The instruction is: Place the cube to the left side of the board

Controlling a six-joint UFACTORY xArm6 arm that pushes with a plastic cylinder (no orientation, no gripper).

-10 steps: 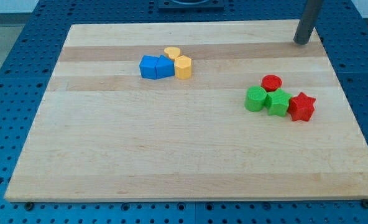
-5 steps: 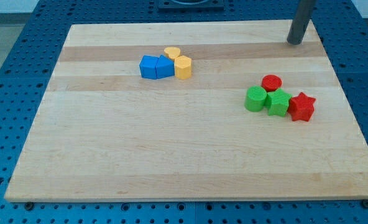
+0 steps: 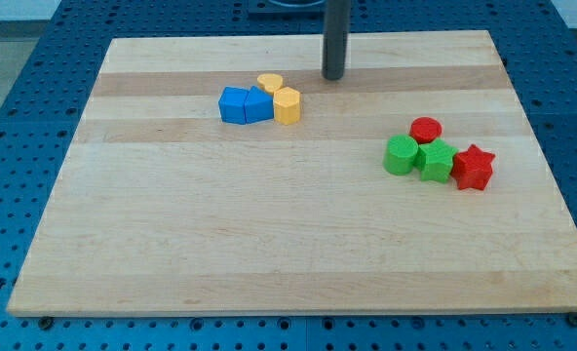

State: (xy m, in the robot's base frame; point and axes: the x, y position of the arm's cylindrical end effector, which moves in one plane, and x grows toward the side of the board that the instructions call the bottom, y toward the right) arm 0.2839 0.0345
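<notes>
A blue cube (image 3: pixel 233 104) sits in the board's upper middle, touching a second blue block (image 3: pixel 258 105) on its right. A yellow hexagonal block (image 3: pixel 287 105) touches that one, with a yellow heart (image 3: pixel 270 83) just behind. My tip (image 3: pixel 333 76) rests on the board to the right of this cluster and slightly above it, a short gap from the yellow blocks, touching none.
A second cluster lies at the view's right: a green cylinder (image 3: pixel 401 155), a green block (image 3: pixel 437 161), a red cylinder (image 3: pixel 426 129) and a red star (image 3: pixel 473 167). The wooden board (image 3: pixel 269 244) lies on a blue perforated table.
My tip has slid from the board's upper right corner leftward along the top edge to just right of the blue and yellow cluster. No block has moved.
</notes>
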